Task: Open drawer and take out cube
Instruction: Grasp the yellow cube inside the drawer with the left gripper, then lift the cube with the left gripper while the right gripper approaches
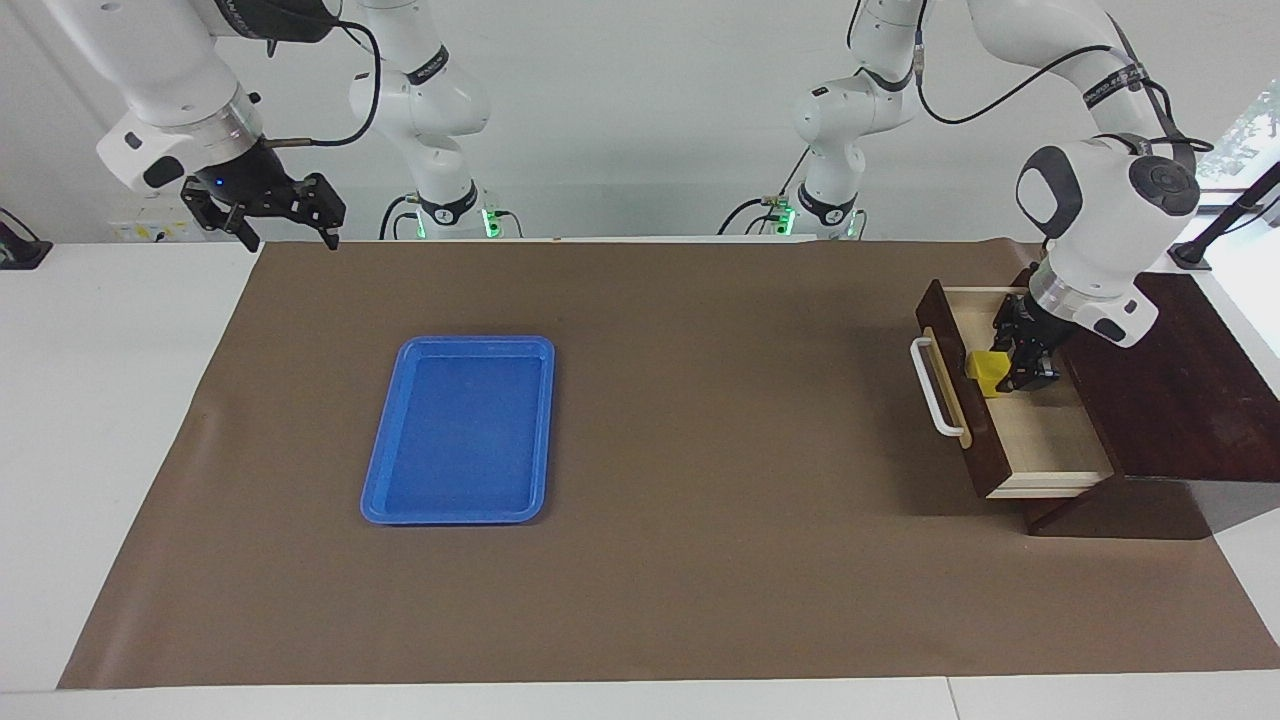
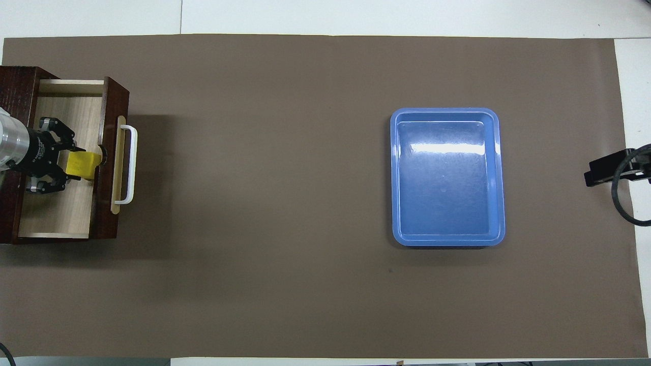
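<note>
Brown paper covers the counter (image 1: pixel 700 600); a blue tray (image 1: pixel 458 430) lies mid-counter. Toward the left arm's end, the drawer (image 1: pixel 1040 440) stands pulled open, handle facing the tray. Left gripper (image 1: pixel 1005 372) reaches inside, clamped on the cube (image 1: pixel 985 370). Right gripper (image 1: pixel 285 215) waits raised, fingers apart; overhead it is cut off.
</note>
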